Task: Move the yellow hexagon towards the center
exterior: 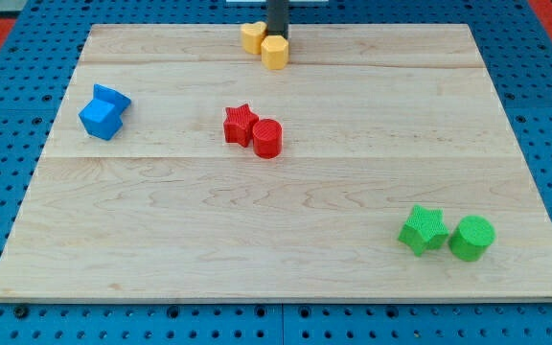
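Gripper in view; my tip touching yellow hexagon at board's top edge.

board | yellow hexagon, second yellow block | blue pair | red pair | green pair

A single camera looks down at an angle from the near edge of the wooden surface, taking in the whole board, its far edge narrowed toward the view's top.
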You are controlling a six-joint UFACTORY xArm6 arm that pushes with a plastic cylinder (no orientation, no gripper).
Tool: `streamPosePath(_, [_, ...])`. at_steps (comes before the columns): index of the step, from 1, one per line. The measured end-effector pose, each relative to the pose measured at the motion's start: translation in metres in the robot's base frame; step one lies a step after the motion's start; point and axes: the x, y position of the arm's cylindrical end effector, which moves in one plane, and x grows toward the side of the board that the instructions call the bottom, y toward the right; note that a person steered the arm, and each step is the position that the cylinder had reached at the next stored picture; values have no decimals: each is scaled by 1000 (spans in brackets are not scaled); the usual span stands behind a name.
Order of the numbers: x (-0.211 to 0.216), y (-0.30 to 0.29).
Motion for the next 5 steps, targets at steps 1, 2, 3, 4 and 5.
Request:
streamPosePath(1, [2, -7])
streamPosePath(2, [3, -7])
streamPosePath(3, [28, -7])
streamPosePath(4, [73, -7])
streamPosePath(5, [115, 1])
